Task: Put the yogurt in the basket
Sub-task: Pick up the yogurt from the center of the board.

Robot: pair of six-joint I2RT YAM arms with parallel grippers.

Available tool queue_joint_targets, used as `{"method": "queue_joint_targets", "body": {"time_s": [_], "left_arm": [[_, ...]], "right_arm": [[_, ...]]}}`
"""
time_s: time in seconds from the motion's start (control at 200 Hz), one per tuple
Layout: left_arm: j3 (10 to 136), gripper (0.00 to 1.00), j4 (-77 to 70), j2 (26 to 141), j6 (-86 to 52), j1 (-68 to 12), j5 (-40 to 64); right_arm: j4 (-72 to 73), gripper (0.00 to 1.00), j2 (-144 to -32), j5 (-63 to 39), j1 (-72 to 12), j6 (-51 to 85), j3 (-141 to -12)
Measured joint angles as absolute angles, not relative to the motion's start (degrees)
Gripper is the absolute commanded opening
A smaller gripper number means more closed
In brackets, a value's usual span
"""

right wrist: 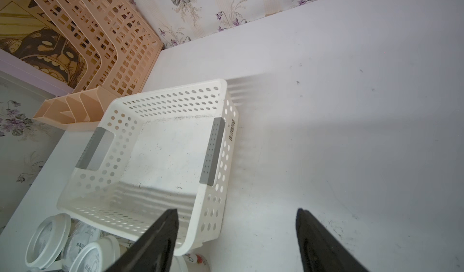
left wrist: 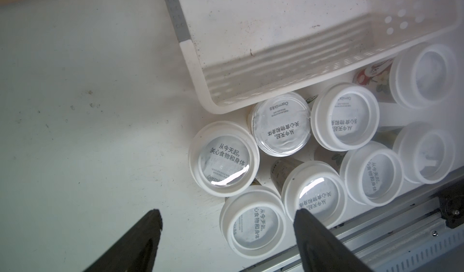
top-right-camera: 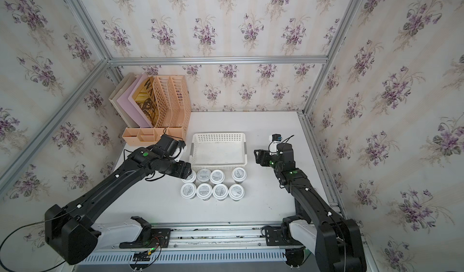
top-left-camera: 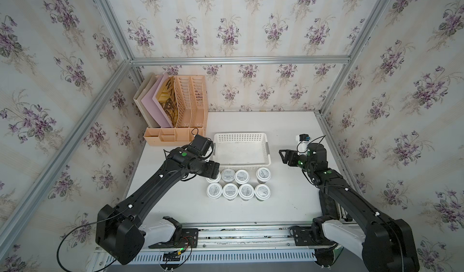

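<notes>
Several yogurt cups (top-left-camera: 230, 191) with white lids and grey printed labels stand in two rows on the white table, just in front of the basket; in both top views they are all outside it (top-right-camera: 220, 191). The white perforated basket (top-left-camera: 242, 166) holds nothing. My left gripper (left wrist: 228, 215) hovers open over the left end of the rows. A front-row yogurt cup (left wrist: 253, 220) shows below and between its fingers, untouched. My right gripper (right wrist: 237, 218) hangs open and empty to the right of the basket (right wrist: 216, 233), above bare table.
A peach slatted file organizer (top-left-camera: 185, 107) with folders stands at the back left, close behind my left wrist. A metal rail (top-left-camera: 238, 233) runs along the table's front edge. Wallpapered walls close in the back and both sides.
</notes>
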State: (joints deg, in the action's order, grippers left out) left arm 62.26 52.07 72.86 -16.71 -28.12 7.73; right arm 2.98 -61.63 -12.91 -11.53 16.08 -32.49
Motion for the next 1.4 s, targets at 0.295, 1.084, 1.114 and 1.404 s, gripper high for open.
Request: {"method": "queue_joint_targets", "body": {"time_s": [0.295,1.084,1.114,1.404], "left_arm": [[65.32,0.86,52.34,80.42,-17.10,-29.82,6.07],[64.45,0.80,54.50,85.84,-17.50,-31.11,3.46],[64.45,0.80,54.43,85.93,-17.50,-31.11,3.51],[64.07,0.79,52.97,88.25,-17.50,-31.11,4.69]], "right_arm": [[3.62,0.79,-59.66,-11.51,-11.88,15.86,-31.35],[3.60,0.79,-58.52,-12.01,-11.94,15.22,-30.83],[3.62,0.79,-58.43,-12.03,-11.94,15.22,-30.81],[3.62,0.79,-58.35,-12.23,-11.94,15.20,-30.72]]}}
